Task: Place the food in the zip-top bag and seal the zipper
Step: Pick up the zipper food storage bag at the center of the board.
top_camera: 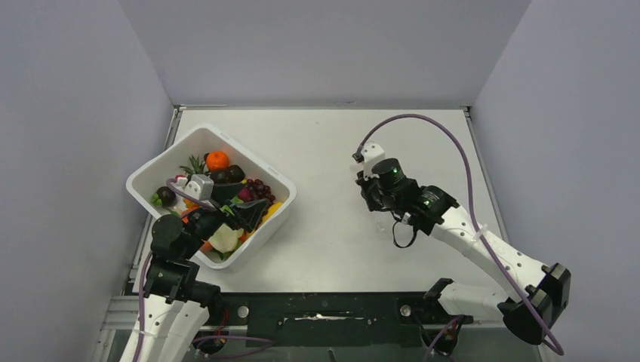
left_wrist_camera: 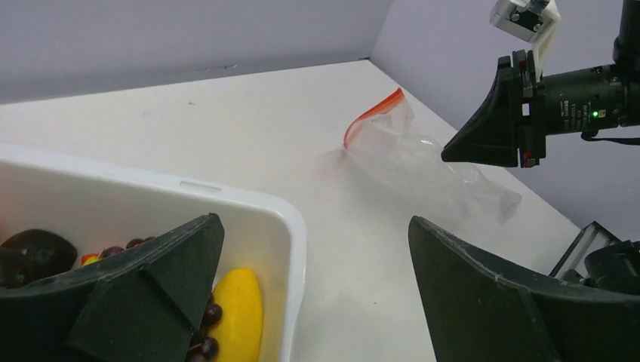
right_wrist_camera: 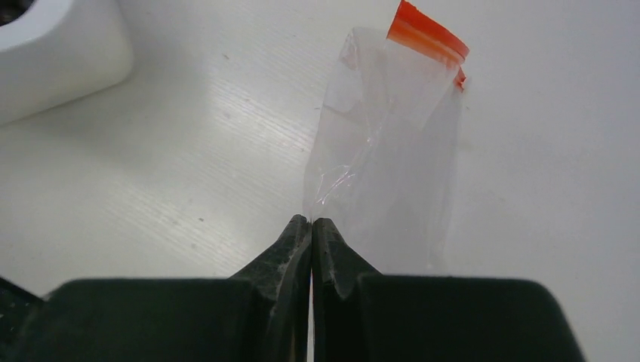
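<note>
The food lies in a white tub (top_camera: 151, 170): an orange (top_camera: 217, 159), a dark plum (top_camera: 226, 175), purple grapes (top_camera: 259, 188) and a banana (left_wrist_camera: 238, 313) among several pieces. My left gripper (top_camera: 241, 205) is open and empty over the tub's right corner; in the left wrist view (left_wrist_camera: 314, 220) one finger is over the tub and the other over the table. The clear zip-top bag (right_wrist_camera: 392, 151) stands up from the table with its red zipper (right_wrist_camera: 426, 34) at the far end. My right gripper (right_wrist_camera: 312, 220) is shut on the bag's near edge. The bag (left_wrist_camera: 407, 158) also shows in the left wrist view.
The tub's rim (left_wrist_camera: 294, 226) lies between my left fingers, and its corner (right_wrist_camera: 53, 53) shows left of the bag. Grey walls enclose the table on three sides. A dark rail (top_camera: 324, 309) runs along the near edge.
</note>
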You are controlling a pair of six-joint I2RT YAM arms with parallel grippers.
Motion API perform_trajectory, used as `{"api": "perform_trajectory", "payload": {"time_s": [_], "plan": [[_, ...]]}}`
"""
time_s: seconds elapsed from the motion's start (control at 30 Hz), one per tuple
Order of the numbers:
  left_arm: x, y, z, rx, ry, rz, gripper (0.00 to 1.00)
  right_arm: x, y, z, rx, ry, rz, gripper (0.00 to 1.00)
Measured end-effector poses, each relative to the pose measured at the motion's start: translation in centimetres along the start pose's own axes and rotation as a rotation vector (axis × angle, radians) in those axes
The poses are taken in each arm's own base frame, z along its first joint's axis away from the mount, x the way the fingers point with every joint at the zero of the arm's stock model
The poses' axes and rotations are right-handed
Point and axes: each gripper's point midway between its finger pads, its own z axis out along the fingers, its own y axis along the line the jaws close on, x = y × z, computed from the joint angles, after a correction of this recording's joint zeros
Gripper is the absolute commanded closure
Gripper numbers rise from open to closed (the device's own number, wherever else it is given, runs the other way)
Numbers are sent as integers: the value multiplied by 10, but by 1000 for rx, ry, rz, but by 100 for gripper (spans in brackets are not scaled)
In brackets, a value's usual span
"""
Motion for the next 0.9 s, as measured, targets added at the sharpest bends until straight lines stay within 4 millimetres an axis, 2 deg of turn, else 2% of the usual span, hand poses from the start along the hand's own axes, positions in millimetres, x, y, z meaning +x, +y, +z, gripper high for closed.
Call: {"api": "perform_trajectory", "payload": {"time_s": [0.2,0.33,0.53,0.67,0.9], "plan": [[-5,-21,0,139,-49,78,5,-15,26,-52,-226,-100,-45,100],[-6,-37,-2,244,-51,144,7,-18,44,-87,-383,-162,-82,100],[1,-62,-5,414,-51,126,9,-23,71,-139,-615,-296,-125,100],[11,-73,-8,501,-14,72,11,-25,89,-162,-752,-364,-154,100],[33,-75,-3,582,63,40,14,-27,108,-174,-896,-391,-189,100]]}}
